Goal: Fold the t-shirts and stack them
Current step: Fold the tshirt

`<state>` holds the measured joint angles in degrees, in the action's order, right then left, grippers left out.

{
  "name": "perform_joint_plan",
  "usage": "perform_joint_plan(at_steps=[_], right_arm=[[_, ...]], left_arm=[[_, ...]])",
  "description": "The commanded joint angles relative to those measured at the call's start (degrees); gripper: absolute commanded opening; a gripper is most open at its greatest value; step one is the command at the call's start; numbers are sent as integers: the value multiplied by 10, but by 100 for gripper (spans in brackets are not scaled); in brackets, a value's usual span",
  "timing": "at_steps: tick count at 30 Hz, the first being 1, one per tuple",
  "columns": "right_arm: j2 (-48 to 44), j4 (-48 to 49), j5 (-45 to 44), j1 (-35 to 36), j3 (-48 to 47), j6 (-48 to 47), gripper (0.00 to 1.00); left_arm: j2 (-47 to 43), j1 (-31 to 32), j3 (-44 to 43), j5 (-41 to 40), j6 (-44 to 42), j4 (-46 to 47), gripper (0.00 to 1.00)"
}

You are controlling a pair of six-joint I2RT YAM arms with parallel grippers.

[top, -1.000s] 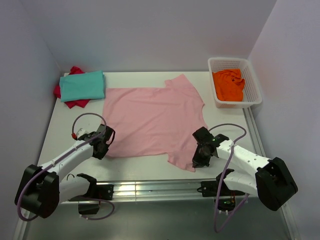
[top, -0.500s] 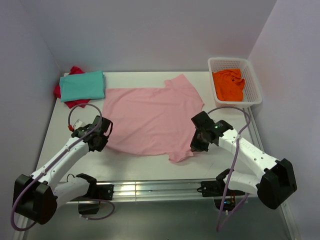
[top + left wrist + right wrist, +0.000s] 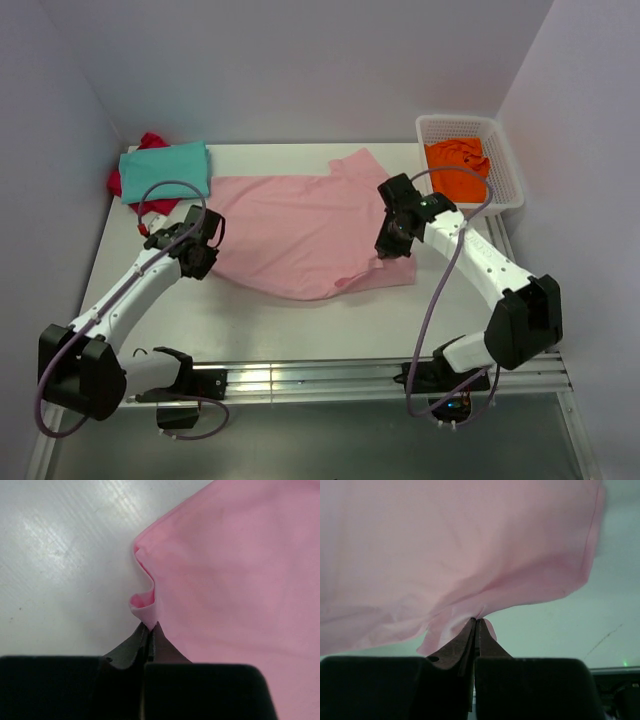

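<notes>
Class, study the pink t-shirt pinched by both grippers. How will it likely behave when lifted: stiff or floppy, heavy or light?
Probably floppy: the pink t-shirt sags in folds from the right gripper. Likely light: a fingertip pinch by the left gripper puckers its edge. Its middle would probably droop, as the near hem curves between the grips.

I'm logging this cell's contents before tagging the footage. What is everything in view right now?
pink t-shirt: one, pink, spread mid-table, near hem lifted
teal t-shirt: one, teal, folded, far-left corner, on the red garment
red garment: one, red, under the teal t-shirt
basket: one, white, far-right corner
orange garment: one, orange, crumpled in the basket
table: one, white
left gripper: one, black, shut on the pink t-shirt's left edge
right gripper: one, black, shut on its right edge
</notes>
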<state>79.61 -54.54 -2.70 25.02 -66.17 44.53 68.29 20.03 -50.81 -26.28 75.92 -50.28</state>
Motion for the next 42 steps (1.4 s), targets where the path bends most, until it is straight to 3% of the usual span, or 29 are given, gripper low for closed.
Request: perform_joint_plan(at_steps=[1,14,26,28,29,30,31,32,33,36,42], right_arm=[[30,-9,-24,-22,-61,-35,0],[257,-35,-34,-72,-307,-74,0],[491,-124,-64,-88,-583,-60,0],[519,-149,-69,-95,-640,-55,0],[541,-155,-68,-100,-657,-51,12],[550,-157,-60,-102,-670,-49,31],[556,-149,-57,-105,-675,-53,48],[557,-145,-57,-109,-674,-55,89],[557,-142,-57,-111,-671,-57,100],[533,-117,-56,-122,-637,-65,100],[436,-109,-84,-127,-548,-56,100]], left_arm=[[25,-19,-49,-3,-43,32,0],[205,-88,-182,18,-108,103,0],[380,-129,-285,48,-107,91,0],[402,-138,-297,55,-107,86,6],[409,-141,-307,60,-108,80,19],[417,-147,-313,61,-111,77,43],[418,-149,-317,60,-113,74,60],[418,-151,-324,58,-115,75,74],[414,-153,-328,55,-121,72,84],[400,-157,-341,44,-134,68,93],[351,-159,-352,33,-157,54,94]])
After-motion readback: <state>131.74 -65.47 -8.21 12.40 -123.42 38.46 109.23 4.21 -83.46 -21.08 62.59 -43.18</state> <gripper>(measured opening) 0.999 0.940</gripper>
